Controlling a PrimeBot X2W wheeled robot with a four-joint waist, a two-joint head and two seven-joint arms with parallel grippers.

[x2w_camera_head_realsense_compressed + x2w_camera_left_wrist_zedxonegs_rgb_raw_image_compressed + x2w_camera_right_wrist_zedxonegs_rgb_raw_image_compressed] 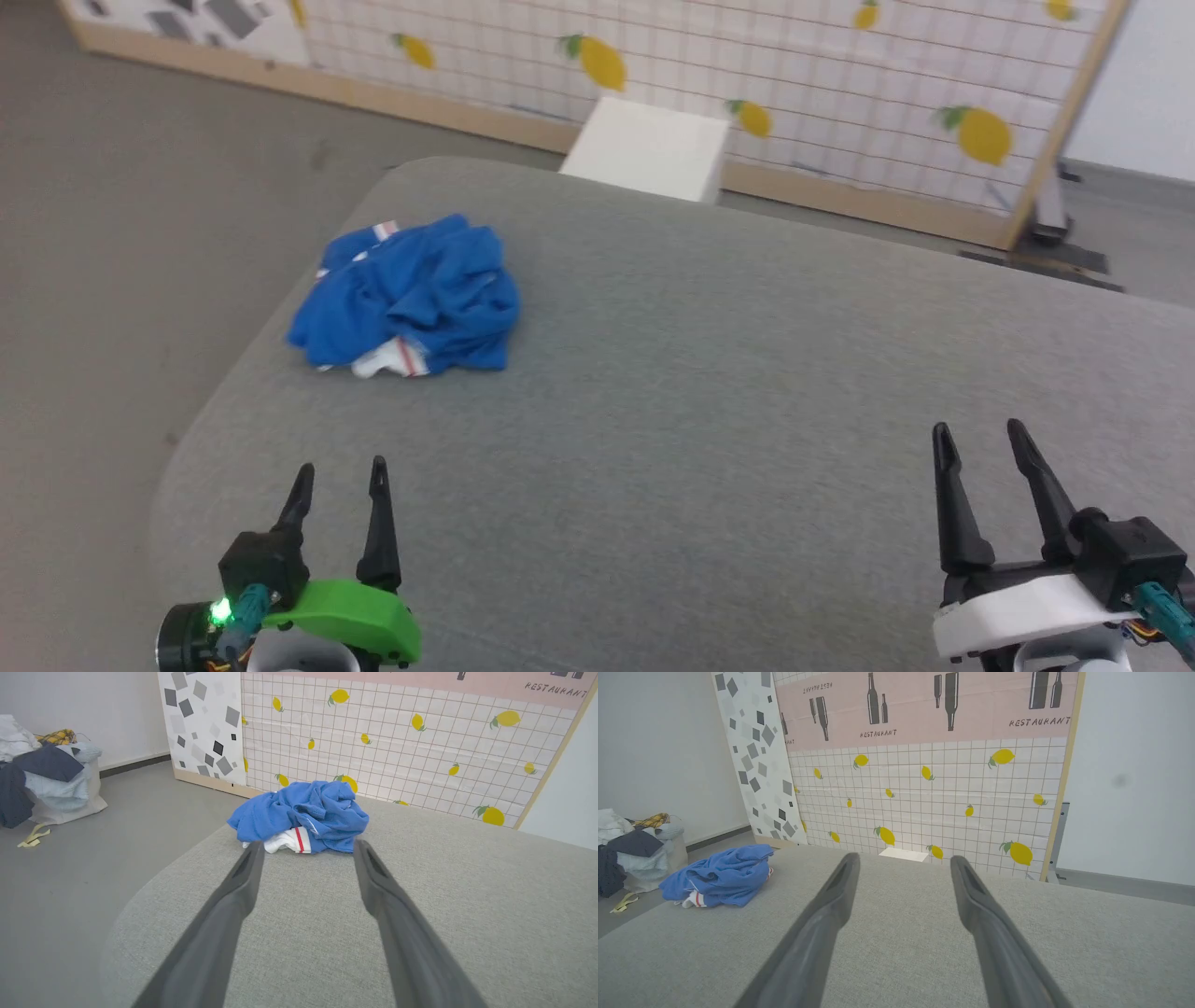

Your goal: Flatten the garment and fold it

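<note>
The garment [411, 294] lies crumpled in a royal-blue heap on the far left part of the grey padded table [709, 373], with a bit of white sleeve and red stripe showing at its near edge. The left wrist view shows the garment [303, 814] straight ahead, and the right wrist view has the garment [720, 875] off to the left. My left gripper [340, 474] hovers open near the table's front left, well short of the heap. My right gripper [980, 437] is open at the front right, nothing between its fingers.
A white box [649, 149] stands behind the table's far edge, before a lemon-patterned panel [840, 84]. A bag piled with clothes [46, 779] sits on the floor to the left. The table's left edge [233, 373] curves close to the garment.
</note>
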